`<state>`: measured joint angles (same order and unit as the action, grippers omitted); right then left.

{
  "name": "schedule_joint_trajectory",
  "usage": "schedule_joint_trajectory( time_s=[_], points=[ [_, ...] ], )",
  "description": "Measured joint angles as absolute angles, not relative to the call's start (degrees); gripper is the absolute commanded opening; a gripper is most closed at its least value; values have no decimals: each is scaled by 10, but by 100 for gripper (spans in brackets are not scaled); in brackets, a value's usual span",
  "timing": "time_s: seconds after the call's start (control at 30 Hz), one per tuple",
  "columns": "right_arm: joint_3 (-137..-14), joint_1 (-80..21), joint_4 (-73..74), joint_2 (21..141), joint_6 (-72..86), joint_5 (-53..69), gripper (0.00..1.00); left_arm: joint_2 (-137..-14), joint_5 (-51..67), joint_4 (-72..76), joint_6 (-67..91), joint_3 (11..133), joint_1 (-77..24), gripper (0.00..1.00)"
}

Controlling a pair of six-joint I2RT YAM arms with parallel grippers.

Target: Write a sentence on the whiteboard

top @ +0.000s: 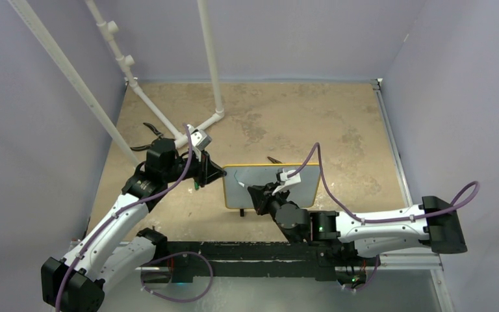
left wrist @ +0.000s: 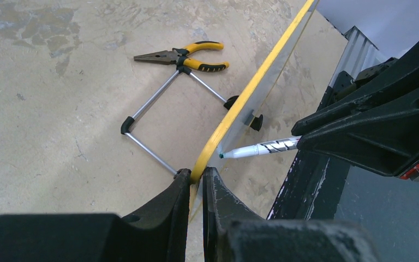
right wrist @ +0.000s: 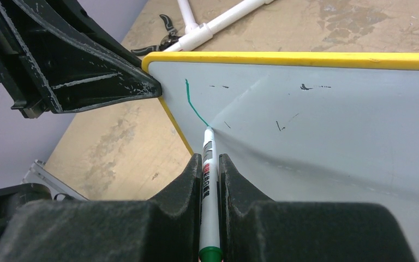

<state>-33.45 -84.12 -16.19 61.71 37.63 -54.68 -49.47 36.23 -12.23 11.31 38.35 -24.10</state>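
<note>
Where the marker (right wrist: 209, 180) tip meets the board (right wrist: 333, 136), the sentence (right wrist: 192, 106) is only one curved green stroke near the board's upper left corner. We log the tip touching the white face at the stroke's lower end.

Right gripper (right wrist: 210, 159): fingers pressed together on the marker barrel, green butt end toward the wrist, tip reaching out past the fingertips.

Left gripper (left wrist: 196, 176): fingers nearly together, pinching the yellow frame at the board's left edge, one finger on each face.

We note a few small dark specks elsewhere on the white face.

Board stands on its lower edge, tilted back, about mid-table and just ahead of the arm bases, writing face toward the arms. Behind it a wire stand (left wrist: 147, 109) runs out from a black foot (left wrist: 257, 122) and lies on the table (top: 338, 123).

Table is tan, mottled and stained. Pale lavender walls (top: 286, 32) close it on three sides, and a metal rail runs along the right edge.

Around: yellow-handled pliers (left wrist: 183, 54) lie on the table behind the board, just beyond the stand. White pipes (top: 211, 65) rise from the far left of the table. Black-handled cutters (top: 153, 130) lie beside them, near the left arm.

From the top camera we find the right arm covering the board's lower middle.
</note>
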Motion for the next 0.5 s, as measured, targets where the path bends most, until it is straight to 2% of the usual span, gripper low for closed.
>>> schedule_joint_trajectory(
  time_s=[0.5],
  points=[
    [-339,-851,-169,647,370,-550,0,-493,362,-123,113,383,-241,0]
  ],
)
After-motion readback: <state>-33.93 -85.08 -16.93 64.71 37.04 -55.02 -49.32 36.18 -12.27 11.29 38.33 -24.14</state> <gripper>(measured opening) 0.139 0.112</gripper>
